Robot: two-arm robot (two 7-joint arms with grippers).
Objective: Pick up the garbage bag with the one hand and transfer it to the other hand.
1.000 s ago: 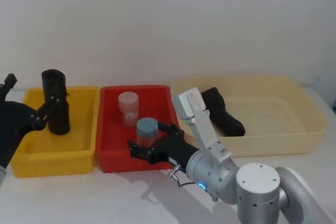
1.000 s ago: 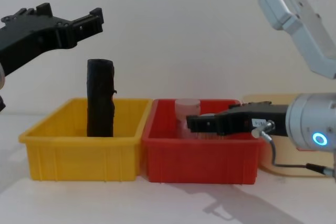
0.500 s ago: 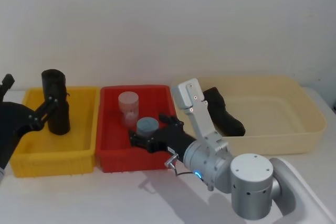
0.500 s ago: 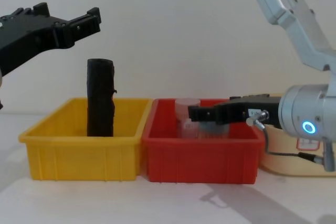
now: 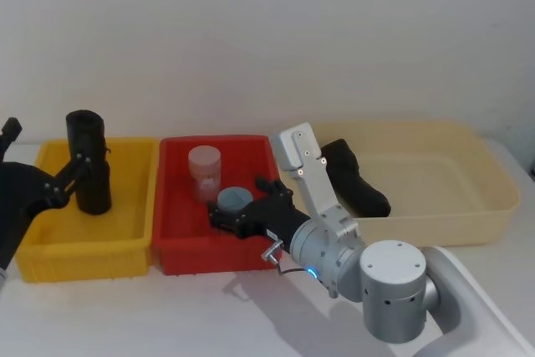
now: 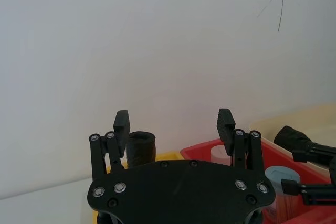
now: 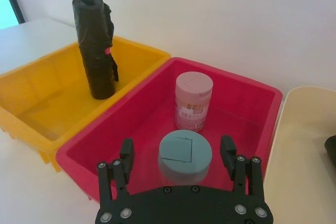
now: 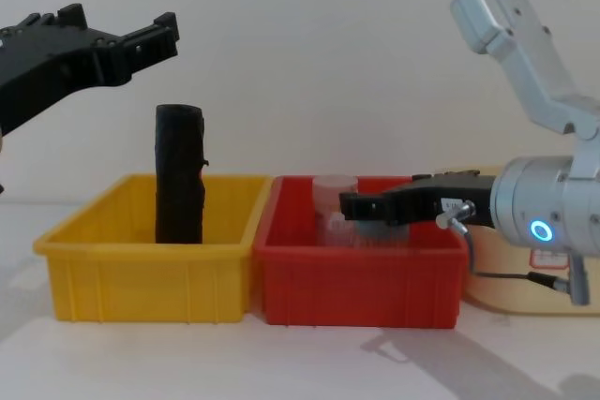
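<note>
Below the spread left hand stands the garbage bag; the right hand, also spread, flanks a grey-lidded jar.

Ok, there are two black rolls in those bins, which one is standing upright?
The garbage bag in the yellow bin stands upright, with a small red label on its side. The other black roll lies on its side in the cream bin.

I am viewing from the head, looking down on the three bins. I am sighting low and level across the yellow bin from the chest. Both wrist views are facing forward over their fingers, sharing the red bin.
</note>
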